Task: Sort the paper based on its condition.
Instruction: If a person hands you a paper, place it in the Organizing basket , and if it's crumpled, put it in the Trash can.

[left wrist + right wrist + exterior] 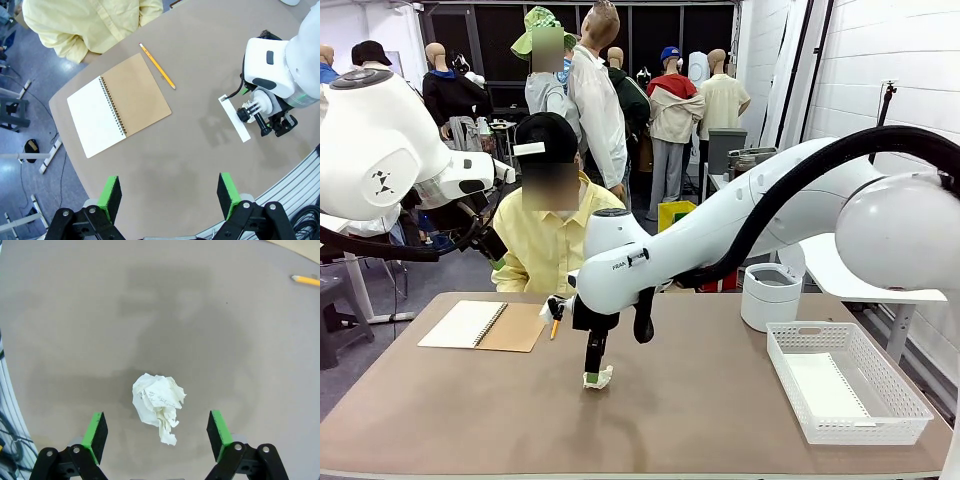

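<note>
Paper (599, 377), a crumpled wad, sits mid-table under our right gripper (592, 372). From the left wrist, our left gripper (170, 195) hangs wide above the notebook (117, 103). From the right wrist, wide jaws straddle the wad (157, 404); light and springy, we'd pinch its middle.

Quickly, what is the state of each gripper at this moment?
Left gripper: open, holding nothing, high above the table.
Right gripper: open, holding nothing, its fingers on either side of the crumpled paper.
</note>
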Controlling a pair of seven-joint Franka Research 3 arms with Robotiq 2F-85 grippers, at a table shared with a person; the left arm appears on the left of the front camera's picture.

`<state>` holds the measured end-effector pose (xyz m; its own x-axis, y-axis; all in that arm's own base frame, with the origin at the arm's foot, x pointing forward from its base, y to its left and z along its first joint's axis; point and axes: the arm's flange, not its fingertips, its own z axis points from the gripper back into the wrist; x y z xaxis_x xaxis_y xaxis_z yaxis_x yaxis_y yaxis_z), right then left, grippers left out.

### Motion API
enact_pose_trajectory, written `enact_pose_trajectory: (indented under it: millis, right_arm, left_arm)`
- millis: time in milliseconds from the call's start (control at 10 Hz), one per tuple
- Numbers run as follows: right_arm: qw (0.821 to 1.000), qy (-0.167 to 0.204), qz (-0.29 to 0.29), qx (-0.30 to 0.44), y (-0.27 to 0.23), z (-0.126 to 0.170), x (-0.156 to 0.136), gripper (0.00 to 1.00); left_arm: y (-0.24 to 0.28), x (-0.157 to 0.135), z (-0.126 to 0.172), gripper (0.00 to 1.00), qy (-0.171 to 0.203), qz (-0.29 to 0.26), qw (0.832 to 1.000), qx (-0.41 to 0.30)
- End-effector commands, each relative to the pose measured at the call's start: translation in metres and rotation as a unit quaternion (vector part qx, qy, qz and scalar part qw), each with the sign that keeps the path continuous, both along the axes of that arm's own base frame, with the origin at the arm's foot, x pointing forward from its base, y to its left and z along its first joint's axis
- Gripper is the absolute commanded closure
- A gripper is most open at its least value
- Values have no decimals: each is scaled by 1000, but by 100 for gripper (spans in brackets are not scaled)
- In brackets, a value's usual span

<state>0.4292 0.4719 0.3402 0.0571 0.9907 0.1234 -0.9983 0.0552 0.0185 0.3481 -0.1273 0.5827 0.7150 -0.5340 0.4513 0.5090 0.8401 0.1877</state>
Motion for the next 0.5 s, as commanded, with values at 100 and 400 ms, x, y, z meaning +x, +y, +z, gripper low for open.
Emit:
enact_pose_trajectory:
  millis: [100,400]
  right_arm:
    - [1000,11,8,-15,5,-5,7,0]
    - [1000,15,4,-17,6,-13,10,0]
  left_arm:
    - [1,0,0,0,-2,-2,1000,-2]
    - [1,0,0,0,-2,-2,1000,-2]
